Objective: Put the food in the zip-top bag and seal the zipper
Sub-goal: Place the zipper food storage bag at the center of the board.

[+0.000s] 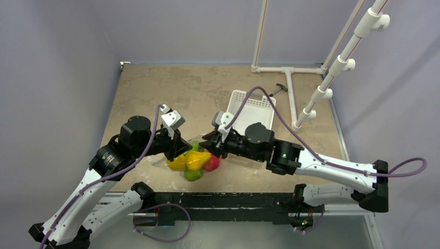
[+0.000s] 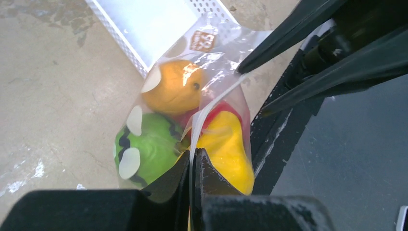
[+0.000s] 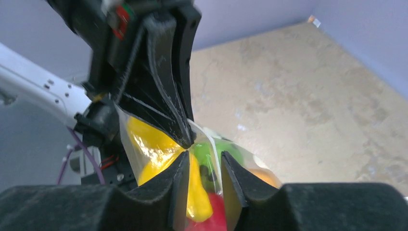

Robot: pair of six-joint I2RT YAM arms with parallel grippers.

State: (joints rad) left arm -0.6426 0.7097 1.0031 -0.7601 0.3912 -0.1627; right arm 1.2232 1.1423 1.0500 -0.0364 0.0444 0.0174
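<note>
1. Seen from above, two robot arms meet over the near edge of a tan counter (image 1: 155, 93). A clear zip-top bag (image 1: 195, 171) is held between them.
2. The food (image 1: 196, 160) sits inside the bag. An orange piece (image 2: 171, 89), a dark-striped green piece (image 2: 149, 149), a yellow piece (image 2: 226, 149) and a red piece (image 2: 223, 108) are packed close together.
3. The left tool (image 2: 192, 161) has its fingers pressed together. It pinches the zipper (image 2: 201, 118), the pale strip along the bag's top edge.
4. The right tool (image 3: 204, 161) faces the left one from the other side, tip to tip. Its fingers are slightly spread, and the same pale strip runs through the gap. Whether they touch the strip cannot be told.
5. A white slotted basket (image 1: 236, 96) lies on the counter beyond the right arm, apart from the bag.
</note>
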